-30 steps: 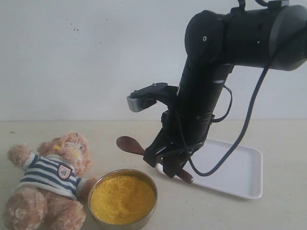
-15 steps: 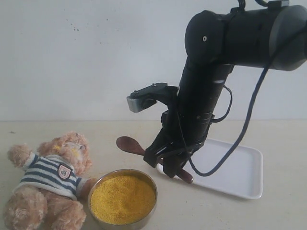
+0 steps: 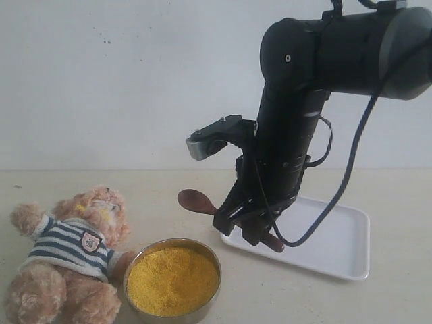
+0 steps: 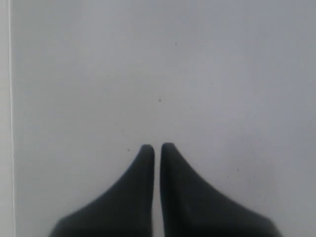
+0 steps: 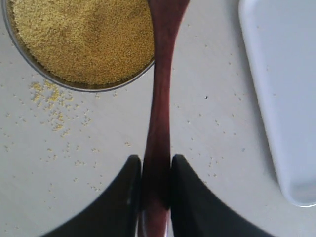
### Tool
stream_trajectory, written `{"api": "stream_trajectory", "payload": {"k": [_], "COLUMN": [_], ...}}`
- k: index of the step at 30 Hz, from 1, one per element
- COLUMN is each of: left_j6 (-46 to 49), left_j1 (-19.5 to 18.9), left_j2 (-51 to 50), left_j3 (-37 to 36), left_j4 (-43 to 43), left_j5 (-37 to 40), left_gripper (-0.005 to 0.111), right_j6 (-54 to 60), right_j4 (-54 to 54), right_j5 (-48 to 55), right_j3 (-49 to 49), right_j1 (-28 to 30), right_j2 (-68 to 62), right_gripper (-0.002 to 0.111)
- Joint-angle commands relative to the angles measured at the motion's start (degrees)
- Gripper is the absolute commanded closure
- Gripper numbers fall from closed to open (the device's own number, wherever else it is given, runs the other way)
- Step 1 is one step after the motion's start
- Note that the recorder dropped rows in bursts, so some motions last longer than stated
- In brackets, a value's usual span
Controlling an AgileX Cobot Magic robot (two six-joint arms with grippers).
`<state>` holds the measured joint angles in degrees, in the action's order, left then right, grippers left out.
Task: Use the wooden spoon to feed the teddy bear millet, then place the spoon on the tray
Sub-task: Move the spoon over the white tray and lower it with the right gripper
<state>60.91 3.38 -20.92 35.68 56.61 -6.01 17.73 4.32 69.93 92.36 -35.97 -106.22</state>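
On beige tabletop (image 3: 398, 297), stray millet grains (image 5: 47, 94); white wall (image 3: 135, 81).

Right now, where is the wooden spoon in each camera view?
Exterior view: wooden spoon at centre, held off the table, between the millet and the tray.
Left wrist view: not in it.
Right wrist view: its handle runs through the picture's middle, out of the right tool.
Shared landmark: the millet, in the exterior and right wrist views.

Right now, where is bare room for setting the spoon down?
The tray is bare, most openly at its right half, away from the right gripper holding the wooden spoon. The table strip between bowl and tray is free, though grain-strewn. Crowded: teddy bear close beside the bowl.
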Motion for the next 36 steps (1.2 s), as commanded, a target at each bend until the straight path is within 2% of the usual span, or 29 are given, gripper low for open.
{"api": "stream_trajectory", "payload": {"k": [1,4,9,12,19,29,31,34,36], "left_j6": [-8.17,-8.62,-8.62,-8.62,-8.62,-8.62,-8.62,-8.62,-8.62], "left_j1": [0.51,0.67,0.53,0.53,0.53,0.53,0.53,0.53,0.53], "left_j2": [0.14,0.14,0.14,0.14,0.14,0.14,1.18,3.58,5.62], "left_j3": [-6.51,-11.34,-18.11,-20.64,-22.02,-22.75,-23.75,-26.72,-29.19], "left_j4": [0.69,0.98,0.98,1.45,1.09,0.42,-5.01,-25.33,-30.03], "left_j5": [3.54,6.01,-1.39,0.64,11.57,11.78,11.89,11.78,11.69], "left_gripper": [0.103,0.103,0.103,0.103,0.103,0.103,0.103,0.103,0.103], "right_j6": [-0.2,-0.2,-0.2,-0.2,-0.2,-0.2,-0.2,-0.2,-0.2], "right_j4": [-0.39,-0.39,-2.61,-3.6,-3.89,-3.44,-3.56,-3.56,-3.56], "right_j5": [0.03,0.03,0.03,0.03,0.03,0.03,0.03,0.03,0.03], "right_j3": [0.27,0.27,0.27,0.27,0.27,0.27,0.27,0.27,0.27], "right_j1": [-0.02,-0.02,-0.02,0.08,0.08,0.08,0.08,0.08,0.08], "right_j2": [0.29,0.29,0.29,0.29,0.29,0.29,0.29,0.29,0.29], "right_gripper": [0.108,0.108,0.108,0.108,0.108,0.108,0.108,0.108,0.108]}}
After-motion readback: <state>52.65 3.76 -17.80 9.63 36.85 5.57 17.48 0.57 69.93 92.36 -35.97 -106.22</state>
